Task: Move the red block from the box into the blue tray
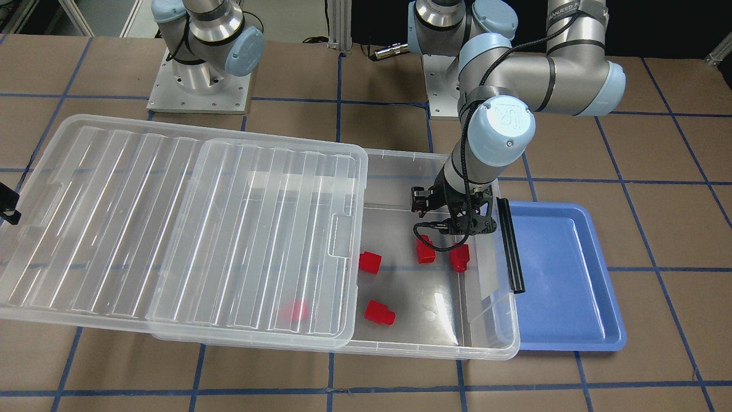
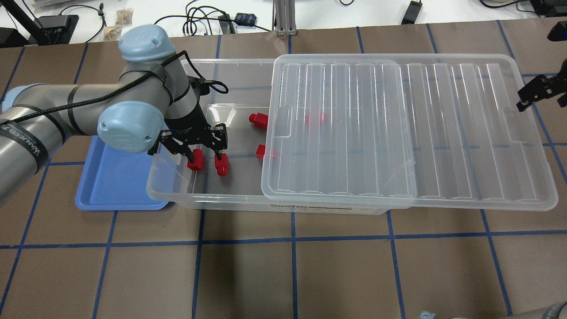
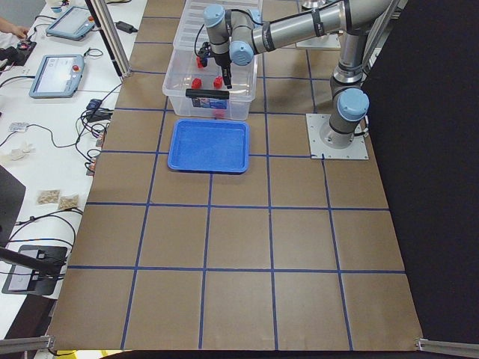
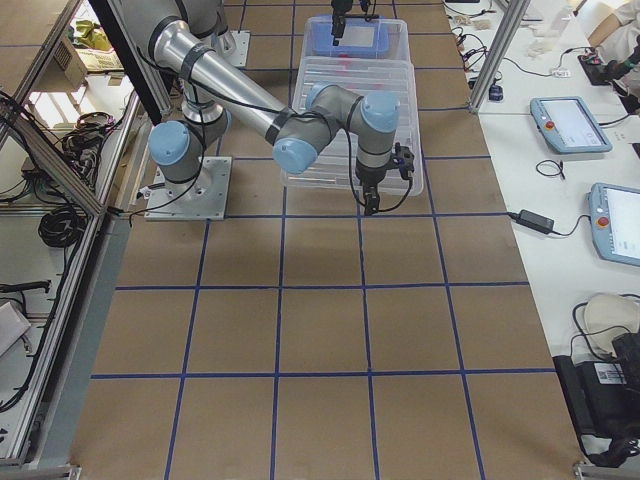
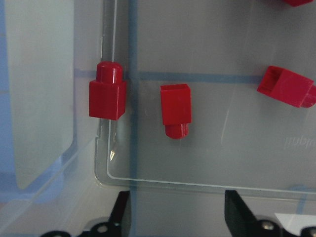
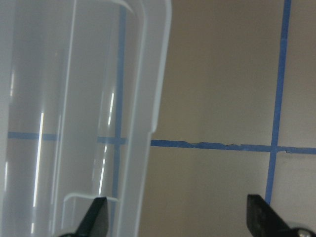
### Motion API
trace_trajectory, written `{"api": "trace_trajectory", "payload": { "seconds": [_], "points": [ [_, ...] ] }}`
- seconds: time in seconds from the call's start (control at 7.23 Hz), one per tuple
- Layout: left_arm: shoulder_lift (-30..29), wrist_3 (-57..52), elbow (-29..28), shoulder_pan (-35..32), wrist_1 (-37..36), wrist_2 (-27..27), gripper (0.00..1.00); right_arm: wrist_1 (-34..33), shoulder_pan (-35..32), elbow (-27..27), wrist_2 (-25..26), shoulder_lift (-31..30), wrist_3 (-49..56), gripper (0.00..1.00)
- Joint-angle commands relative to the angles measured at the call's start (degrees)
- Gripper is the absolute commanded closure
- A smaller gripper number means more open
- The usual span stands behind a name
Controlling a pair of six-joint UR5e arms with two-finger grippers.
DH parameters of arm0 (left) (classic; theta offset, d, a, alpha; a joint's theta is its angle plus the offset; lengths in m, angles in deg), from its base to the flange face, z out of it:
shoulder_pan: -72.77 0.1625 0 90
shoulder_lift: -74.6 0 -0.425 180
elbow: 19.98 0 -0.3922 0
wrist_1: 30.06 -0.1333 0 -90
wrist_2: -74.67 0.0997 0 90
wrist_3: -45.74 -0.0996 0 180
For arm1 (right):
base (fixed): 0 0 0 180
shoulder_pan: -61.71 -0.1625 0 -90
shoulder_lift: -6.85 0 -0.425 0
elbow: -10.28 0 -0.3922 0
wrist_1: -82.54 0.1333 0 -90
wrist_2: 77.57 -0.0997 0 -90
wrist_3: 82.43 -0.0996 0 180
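Observation:
The clear box [image 2: 212,197] lies mid-table, its ribbed lid [image 2: 398,133] slid aside over its right part. Several red blocks lie in it. My left gripper [image 2: 206,156] is open and empty, low over two of them [image 2: 195,161] [image 2: 222,166] at the box's left end. In the left wrist view, one block [image 5: 176,108] lies centred ahead between the fingertips [image 5: 121,212], and another [image 5: 107,94] is by the box wall. The blue tray [image 2: 115,186] sits empty beside the box's left end. My right gripper [image 2: 536,93] is open at the lid's far right edge.
Two more red blocks [image 2: 259,119] [image 2: 265,153] lie near the lid's edge, and one [image 2: 315,118] shows blurred under the lid. A black bar [image 1: 510,245] runs along the box end by the tray. In the right wrist view the lid's rim [image 6: 148,98] lies between the open fingers.

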State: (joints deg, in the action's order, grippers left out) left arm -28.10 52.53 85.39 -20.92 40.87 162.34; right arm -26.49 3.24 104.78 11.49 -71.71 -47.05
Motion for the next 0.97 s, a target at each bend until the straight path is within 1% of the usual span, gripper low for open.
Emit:
{"api": "trace_trajectory", "payload": {
  "seconds": [0.0, 0.14, 0.28, 0.42, 0.55, 0.69, 0.83],
  "points": [
    [-2.58, 0.24, 2.13, 0.00, -5.00, -0.13, 0.31, 7.38, -1.03, -5.78, 0.58, -1.24, -0.66, 0.00],
    [-3.46, 0.32, 2.21, 0.00, -5.88, -0.05, 0.31, 13.87, -1.03, -9.64, 1.45, -2.81, -1.10, 0.00],
    [-4.43, 0.24, 2.04, 0.00, -7.63, -0.05, 0.31, 18.02, -1.03, -12.99, 3.64, -3.79, -1.10, 0.00],
    [-5.65, 0.32, 1.95, 0.00, -9.82, -0.13, 0.31, 23.55, -1.03, -16.24, 3.57, -4.93, -1.36, 0.00],
    [-6.54, 0.41, 1.95, 0.00, -11.15, -0.13, 0.31, 26.38, -1.20, -18.01, 4.01, -6.24, -1.45, 0.00],
    [-7.33, 0.41, 1.95, 0.00, -11.51, 0.04, 0.31, 27.89, -1.47, -18.12, 4.10, -7.04, -1.45, 0.00],
    [-7.86, 0.41, 2.12, 0.00, -11.78, 0.13, 0.31, 27.65, -2.34, -18.21, 4.27, -6.96, -1.45, 0.00]
  ]
}}
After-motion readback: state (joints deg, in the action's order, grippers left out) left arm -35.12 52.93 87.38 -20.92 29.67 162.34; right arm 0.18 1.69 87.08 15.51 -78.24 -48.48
